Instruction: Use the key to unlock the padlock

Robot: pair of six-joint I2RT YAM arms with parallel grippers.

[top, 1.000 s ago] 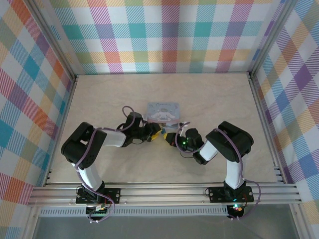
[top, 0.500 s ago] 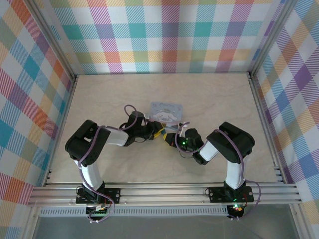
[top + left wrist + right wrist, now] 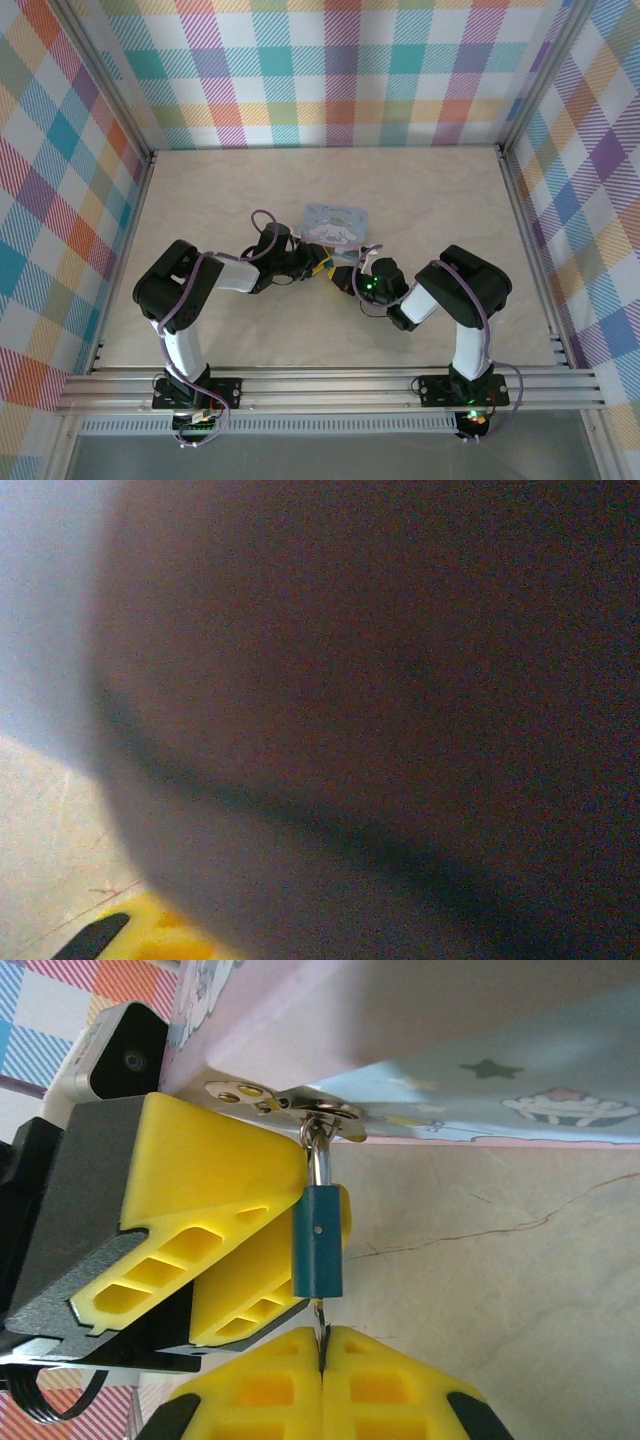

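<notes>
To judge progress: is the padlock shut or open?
Shut: the padlock has its shackle fully seated, hooked through the tin's hasp.

Pale marbled table (image 3: 450, 190) — one cartoon-printed tin (image 3: 335, 218) on it.

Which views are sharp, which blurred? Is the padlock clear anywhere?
Left wrist view: badly out of focus, mostly a dark smear near the lens. Right wrist view: sharp, padlock clear, thin key below it. Top external view: evenly lit, sharp, padlock too small.
</notes>
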